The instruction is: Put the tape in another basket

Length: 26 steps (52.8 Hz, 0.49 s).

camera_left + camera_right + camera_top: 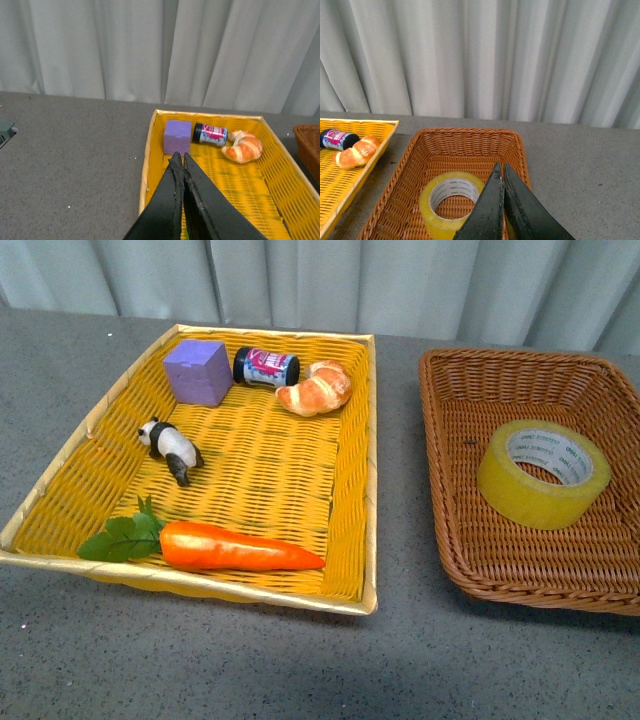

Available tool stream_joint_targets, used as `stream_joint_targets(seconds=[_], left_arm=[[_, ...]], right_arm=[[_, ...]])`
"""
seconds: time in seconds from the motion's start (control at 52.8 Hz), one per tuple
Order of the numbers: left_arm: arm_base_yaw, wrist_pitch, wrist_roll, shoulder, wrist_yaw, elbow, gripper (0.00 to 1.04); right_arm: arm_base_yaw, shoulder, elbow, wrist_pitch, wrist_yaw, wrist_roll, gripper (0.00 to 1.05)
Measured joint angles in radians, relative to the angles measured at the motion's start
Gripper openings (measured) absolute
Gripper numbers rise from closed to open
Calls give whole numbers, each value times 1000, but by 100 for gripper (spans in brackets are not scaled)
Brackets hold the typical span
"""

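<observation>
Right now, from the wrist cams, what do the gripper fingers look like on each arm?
Left gripper: two flat, matte black fingers tapering to narrow tips, edges rough and worn. Right gripper: same black tapered fingers, slightly scuffed edges. No cables, markings or arm links visible in any view.

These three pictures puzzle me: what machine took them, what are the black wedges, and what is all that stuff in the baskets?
It is a two-armed robot. One camera sits on its body and looks over a grey table; the other two ride on its wrists. The black wedges are its grasping parts: the left pincer and the right pincer, both shut and holding nothing. The bright yellow woven tray holds a purple cube, a small dark jar, a toy croissant, a panda figure and a plastic carrot. The brown wicker basket holds a roll of yellow packing tape, lying flat.
</observation>
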<state>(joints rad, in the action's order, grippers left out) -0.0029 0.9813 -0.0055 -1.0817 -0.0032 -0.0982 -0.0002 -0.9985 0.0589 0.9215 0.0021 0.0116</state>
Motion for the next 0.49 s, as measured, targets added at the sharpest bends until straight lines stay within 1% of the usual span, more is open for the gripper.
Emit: stream_joint_targets(seconds=[0.17,0.492], left_arm=[[1,-105,0,146,2,52,4],[1,-312,0,394,3,78,4]], right_arm=[[0,164,-32,-129,-1,-1,1],[0,399,-53,-333,-1,-1,1]])
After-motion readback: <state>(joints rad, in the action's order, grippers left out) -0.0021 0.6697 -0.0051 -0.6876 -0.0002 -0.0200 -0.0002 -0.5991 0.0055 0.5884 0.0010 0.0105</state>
